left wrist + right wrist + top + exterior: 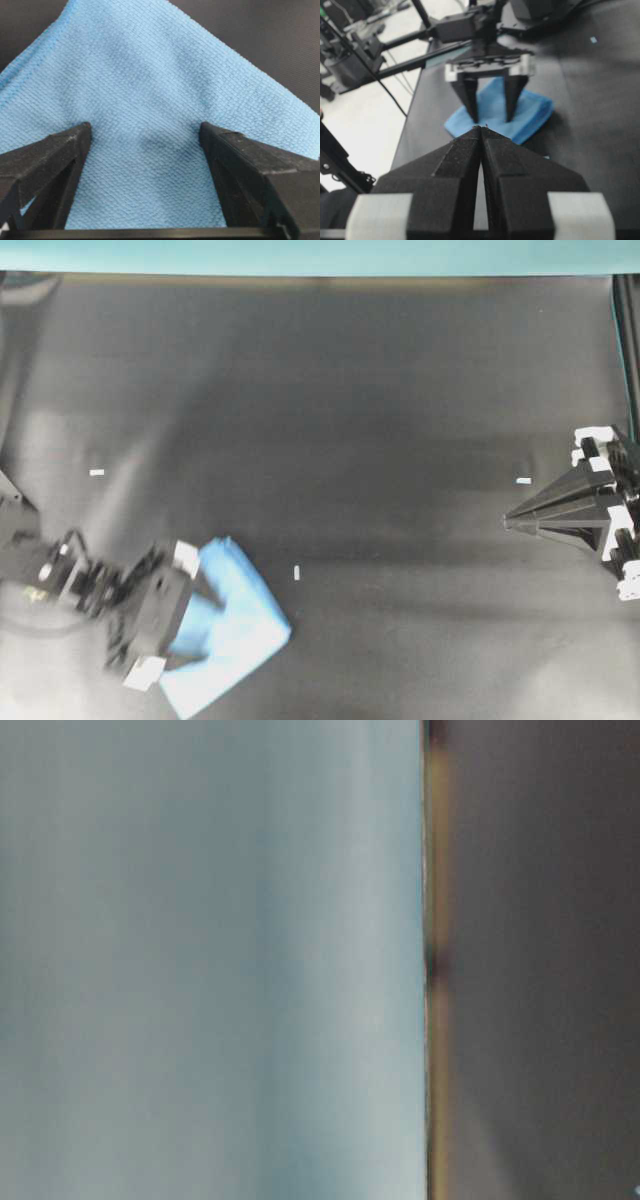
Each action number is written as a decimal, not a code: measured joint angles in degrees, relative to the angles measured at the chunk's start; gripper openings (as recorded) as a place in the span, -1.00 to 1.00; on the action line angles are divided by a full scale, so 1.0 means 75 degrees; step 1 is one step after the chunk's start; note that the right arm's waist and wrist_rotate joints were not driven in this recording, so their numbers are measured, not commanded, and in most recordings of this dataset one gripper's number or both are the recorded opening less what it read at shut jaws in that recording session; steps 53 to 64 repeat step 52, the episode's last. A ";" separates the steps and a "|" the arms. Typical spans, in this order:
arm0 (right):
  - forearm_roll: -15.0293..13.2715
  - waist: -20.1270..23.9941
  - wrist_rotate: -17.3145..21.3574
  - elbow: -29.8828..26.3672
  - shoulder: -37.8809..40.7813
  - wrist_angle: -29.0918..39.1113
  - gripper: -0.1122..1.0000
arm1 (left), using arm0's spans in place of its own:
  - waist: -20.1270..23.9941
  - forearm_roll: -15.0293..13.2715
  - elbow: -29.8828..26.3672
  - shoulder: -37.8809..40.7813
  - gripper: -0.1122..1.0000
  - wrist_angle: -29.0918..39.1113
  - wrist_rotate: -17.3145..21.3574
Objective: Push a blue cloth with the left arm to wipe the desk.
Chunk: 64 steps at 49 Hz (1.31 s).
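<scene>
- blue cloth (232,635) lies flat on the desk (350,420), near-left corner in the overhead view, turned diamond-wise
- left arm (60,575) reaches in from the left edge; left gripper (212,620) is down over the cloth, fingers spread wide, nothing pinched
- left wrist view: both black fingers (47,160) sit on the cloth (150,110), fabric flat and showing between them, slight dark dip in the weave midway
- right wrist view: left gripper (490,119) tips planted on the cloth (530,112), one each side of its middle
- right gripper (506,523) at the right edge, well apart from the cloth, fingers pressed together to a point, holding nothing; (481,131) confirms only a hairline seam between them
- white tape marks (96,472) scattered on the desk
- teal strip (320,255) along the far edge
- table-level view too blurred to read
</scene>
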 measured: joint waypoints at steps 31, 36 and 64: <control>0.0070 0.0000 0.0000 0.0000 0.0000 -0.0012 -0.80 | -0.0621 -0.0012 -0.0035 -0.0164 0.75 0.0035 0.0070; 0.0059 0.0012 -0.0012 0.0000 0.0000 -0.0012 -0.80 | -0.0645 0.0000 -0.0059 -0.0422 0.75 0.0035 0.0152; 0.0070 0.0000 -0.0012 0.0012 0.0000 -0.0246 -0.80 | -0.0645 0.0000 -0.0059 -0.1277 0.75 0.0246 0.0199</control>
